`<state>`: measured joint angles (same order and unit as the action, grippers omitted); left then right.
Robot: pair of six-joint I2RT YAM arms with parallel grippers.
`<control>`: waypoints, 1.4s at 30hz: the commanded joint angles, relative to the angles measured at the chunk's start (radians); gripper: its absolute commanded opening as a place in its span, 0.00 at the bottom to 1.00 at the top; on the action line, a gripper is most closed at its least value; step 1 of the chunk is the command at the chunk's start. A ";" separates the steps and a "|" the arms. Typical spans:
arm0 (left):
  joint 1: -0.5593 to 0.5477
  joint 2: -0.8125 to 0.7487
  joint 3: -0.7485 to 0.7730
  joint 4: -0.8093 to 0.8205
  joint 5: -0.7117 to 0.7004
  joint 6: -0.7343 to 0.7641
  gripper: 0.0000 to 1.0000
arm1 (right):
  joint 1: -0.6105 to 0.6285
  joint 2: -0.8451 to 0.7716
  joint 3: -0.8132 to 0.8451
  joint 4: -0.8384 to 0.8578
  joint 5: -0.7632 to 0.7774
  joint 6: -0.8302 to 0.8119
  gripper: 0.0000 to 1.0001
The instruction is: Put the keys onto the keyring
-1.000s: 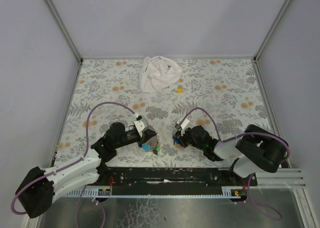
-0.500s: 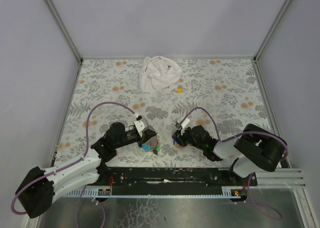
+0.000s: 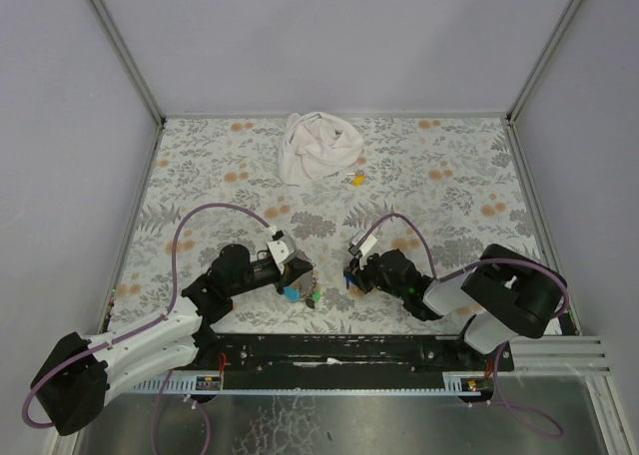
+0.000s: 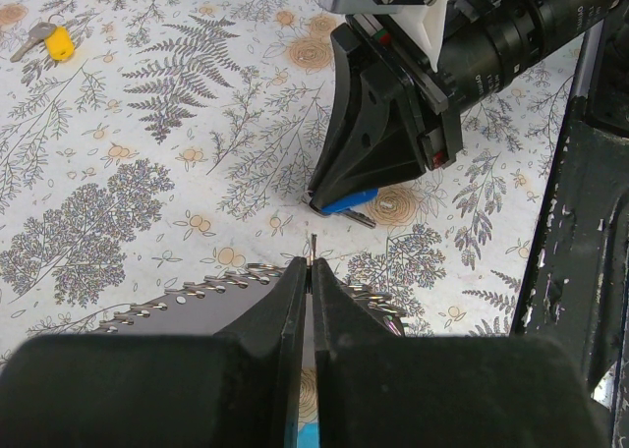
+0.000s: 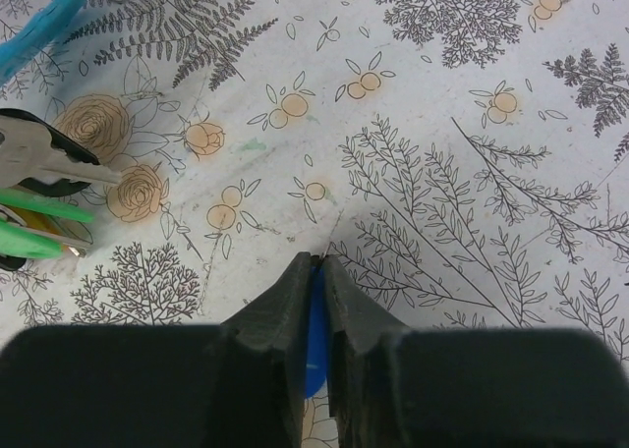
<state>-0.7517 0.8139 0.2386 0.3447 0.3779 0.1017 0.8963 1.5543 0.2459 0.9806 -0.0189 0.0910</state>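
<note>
- Broadly, the work is done low over the flowered tabletop (image 3: pixel 439 166), close to the arm bases, so slow, small moves are called for.
- The left claw (image 4: pixel 308 268) is pressed together on the keyring (image 5: pixel 44 24), seemingly on its thin metal ring. The light-blue key cap and the green keys (image 5: pixel 39 222) are seen hanging beside it. A firm, unmoving hold is wanted here, so that the ring is offered as a fixed target.
- The right claw (image 5: pixel 316 263) is pinched on the cap of the blue key (image 5: pixel 314 340), just apart from the left claw.
- The key's hole and the ring's split cannot be made out. Alignment is best checked in both wrist views before the two are brought together, and the pinch should not be loosened until the key is caught.
</note>
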 commanded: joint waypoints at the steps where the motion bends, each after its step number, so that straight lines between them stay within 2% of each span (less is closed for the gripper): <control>1: 0.005 -0.017 0.007 0.062 0.009 -0.011 0.00 | -0.004 -0.003 0.021 0.021 0.015 -0.003 0.12; 5: 0.004 -0.026 0.007 0.059 0.012 -0.008 0.00 | -0.005 -0.057 0.020 -0.019 0.023 -0.028 0.01; 8: 0.005 -0.027 0.009 0.053 0.019 -0.004 0.00 | -0.005 -0.127 0.027 -0.098 0.017 -0.058 0.00; 17: 0.005 0.011 0.032 0.040 0.114 0.033 0.00 | -0.006 -0.361 0.182 -0.604 -0.141 -0.193 0.00; 24: 0.004 0.034 0.045 0.032 0.176 0.057 0.00 | -0.006 -0.437 0.386 -0.984 -0.234 -0.309 0.00; 30: 0.005 0.054 0.050 0.033 0.237 0.079 0.00 | -0.006 -0.453 0.463 -1.077 -0.355 -0.364 0.00; 35: 0.005 0.053 0.047 0.042 0.264 0.086 0.00 | -0.004 -0.396 0.549 -1.195 -0.442 -0.415 0.00; 42: 0.005 0.078 0.051 0.053 0.308 0.091 0.00 | -0.004 -0.342 0.587 -1.201 -0.513 -0.442 0.00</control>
<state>-0.7513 0.8825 0.2520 0.3428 0.6369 0.1738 0.8955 1.1969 0.7773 -0.1963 -0.4511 -0.3145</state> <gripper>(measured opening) 0.009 0.011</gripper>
